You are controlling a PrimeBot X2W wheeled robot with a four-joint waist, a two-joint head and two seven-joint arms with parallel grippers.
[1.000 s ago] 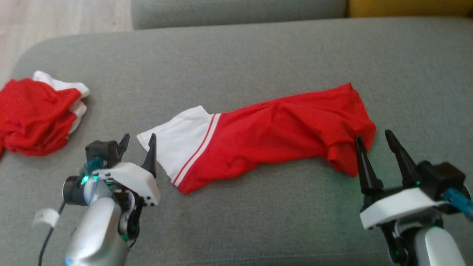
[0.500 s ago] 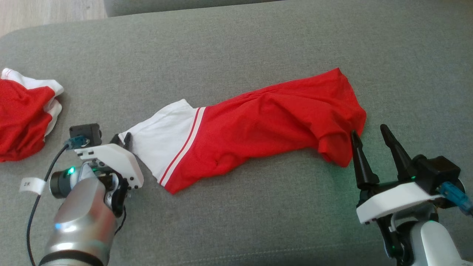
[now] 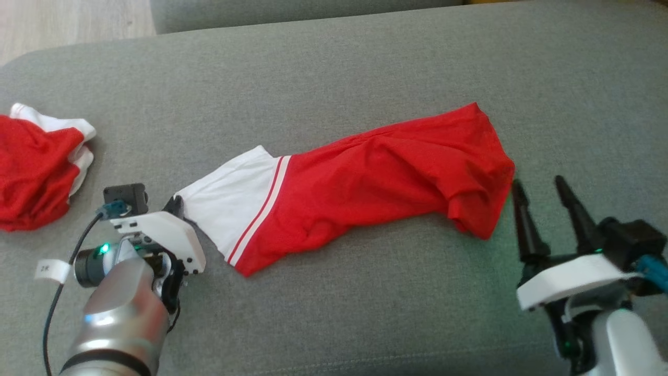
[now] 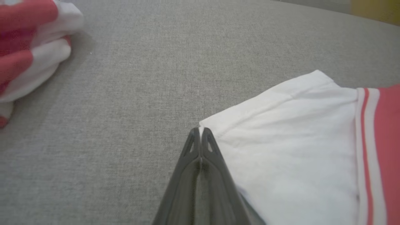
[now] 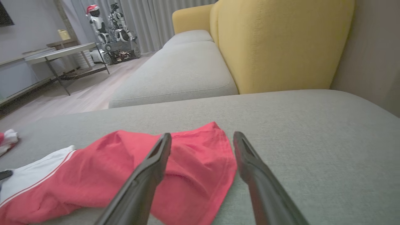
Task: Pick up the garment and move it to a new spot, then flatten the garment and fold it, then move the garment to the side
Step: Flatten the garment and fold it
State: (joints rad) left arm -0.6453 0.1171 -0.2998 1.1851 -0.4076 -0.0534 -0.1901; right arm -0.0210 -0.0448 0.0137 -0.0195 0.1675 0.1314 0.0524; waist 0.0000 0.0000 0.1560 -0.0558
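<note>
While Two Garments Lie, One Corner Is Pinched

Across one grey sofa seat (image 3: 334, 78) stretches the red-and-white garment (image 3: 376, 177); a second garment (image 3: 31, 172) lies bunched far left. The left gripper (image 3: 175, 202) pinches the white corner; the right gripper (image 3: 537, 183) gapes empty beside the red end.

A grey fabric cushion (image 3: 334, 68) carries two pieces. The red garment (image 3: 376, 177), white at one end, lies stretched across its middle, running from eight o'clock to two o'clock. A crumpled red and white cloth (image 3: 36, 172) sits at nine o'clock, well apart.
</note>
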